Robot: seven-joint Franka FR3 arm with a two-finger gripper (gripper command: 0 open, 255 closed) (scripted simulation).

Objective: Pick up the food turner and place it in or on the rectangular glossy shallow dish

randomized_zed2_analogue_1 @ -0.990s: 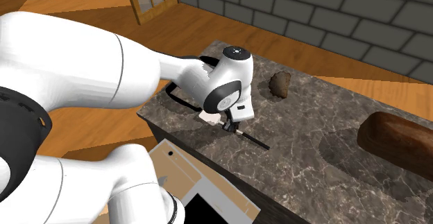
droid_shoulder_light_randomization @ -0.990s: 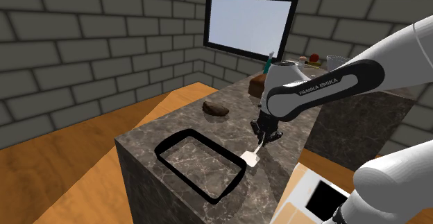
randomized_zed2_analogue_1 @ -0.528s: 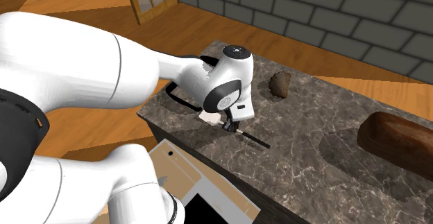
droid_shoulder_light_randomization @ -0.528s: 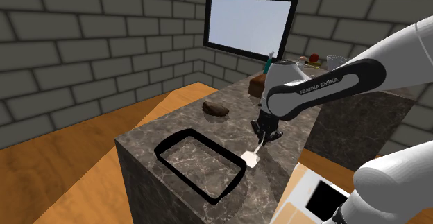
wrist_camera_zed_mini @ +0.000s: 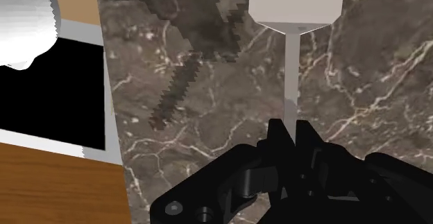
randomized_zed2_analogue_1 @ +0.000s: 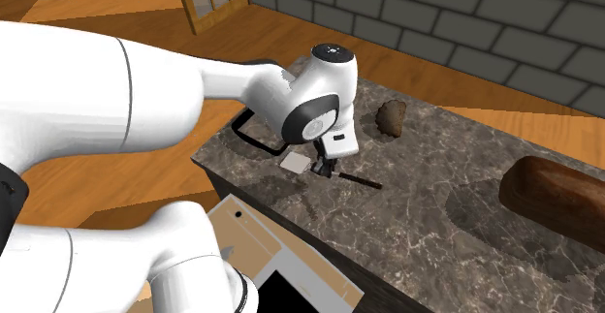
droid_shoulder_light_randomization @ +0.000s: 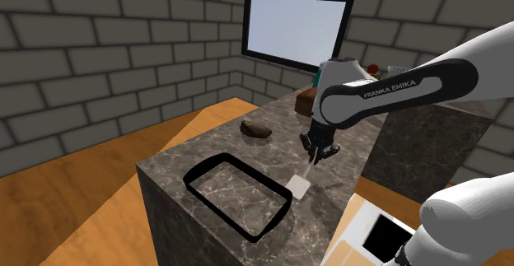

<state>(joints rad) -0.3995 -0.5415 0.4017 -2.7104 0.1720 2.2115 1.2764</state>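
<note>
**Q:** How is the hand recorded?

**A:** In the wrist view the hand (wrist_camera_zed_mini: 291, 130) is seen closed on the thin pale neck of the food turner (wrist_camera_zed_mini: 296, 4). The neck is clasped from both sides by the black fingers.

**Q:** Where is the turner placed?

**A:** In the shoulder view its flat, square, off-white blade is seen slanting down from the hand, over the surface (droid_shoulder_light_randomization: 276, 145). The blade lies just beside the right-hand corner of the dish (droid_shoulder_light_randomization: 193, 179) and outside its rim. Whether the blade touches the surface cannot be told.

**Q:** What is added by the second exterior view?

**A:** A slim black handle is shown jutting past the hand toward that view's right. A brown lump (randomized_zed2_analogue_1: 392, 117) is noted well beyond it.

**Q:** What materials and shapes are noted?

**A:** The surface is rendered as dark, white-veined stone. The dish is drawn as a rounded rectangle with a glossy black rim, and the stone pattern shows inside it. A white-framed black panel on the stand (wrist_camera_zed_mini: 55, 91) is recorded in the wrist view.
</note>
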